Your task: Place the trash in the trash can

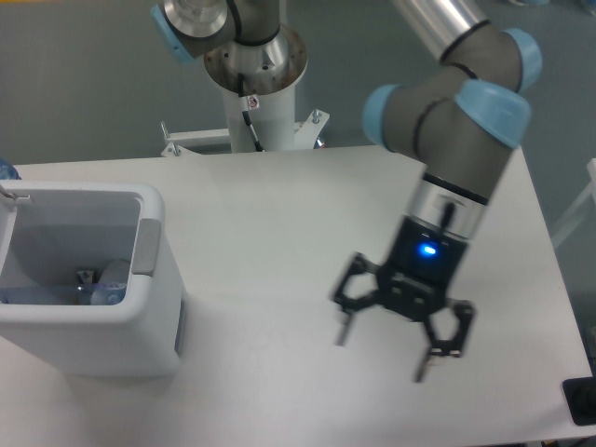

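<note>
The white boxy trash can stands at the left of the table. Inside it lies the crushed clear plastic bottle with a bluish label, low against the near wall. The crumpled white paper wrapper does not show anywhere. My gripper hangs over the bare right half of the table, far right of the can. Its two black fingers are spread wide and nothing is between them.
The arm's white base column stands at the back centre edge of the table. A dark object sits at the far right lower corner beyond the table edge.
</note>
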`<action>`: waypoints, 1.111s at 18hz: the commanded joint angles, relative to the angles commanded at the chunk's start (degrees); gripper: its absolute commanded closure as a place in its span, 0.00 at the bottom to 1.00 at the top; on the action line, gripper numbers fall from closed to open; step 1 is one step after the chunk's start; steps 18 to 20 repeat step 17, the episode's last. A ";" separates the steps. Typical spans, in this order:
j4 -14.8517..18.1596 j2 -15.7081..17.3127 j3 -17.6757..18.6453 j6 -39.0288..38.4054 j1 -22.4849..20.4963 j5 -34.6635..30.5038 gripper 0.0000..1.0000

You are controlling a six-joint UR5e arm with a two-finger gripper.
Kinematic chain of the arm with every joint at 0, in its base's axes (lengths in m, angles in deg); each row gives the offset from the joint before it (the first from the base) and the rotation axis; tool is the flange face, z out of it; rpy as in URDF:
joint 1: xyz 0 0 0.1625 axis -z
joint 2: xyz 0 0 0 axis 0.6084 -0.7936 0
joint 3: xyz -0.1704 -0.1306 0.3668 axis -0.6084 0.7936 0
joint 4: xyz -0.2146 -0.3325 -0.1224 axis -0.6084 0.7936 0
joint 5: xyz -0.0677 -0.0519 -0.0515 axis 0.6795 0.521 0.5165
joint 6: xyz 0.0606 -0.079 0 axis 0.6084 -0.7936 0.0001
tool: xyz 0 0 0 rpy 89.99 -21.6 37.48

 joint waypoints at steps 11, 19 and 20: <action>11.84 0.45 -3.16 6.16 1.67 -21.27 0.00; 14.42 0.10 -2.99 8.09 3.78 -27.89 0.00; 14.42 0.10 -2.99 8.09 3.78 -27.89 0.00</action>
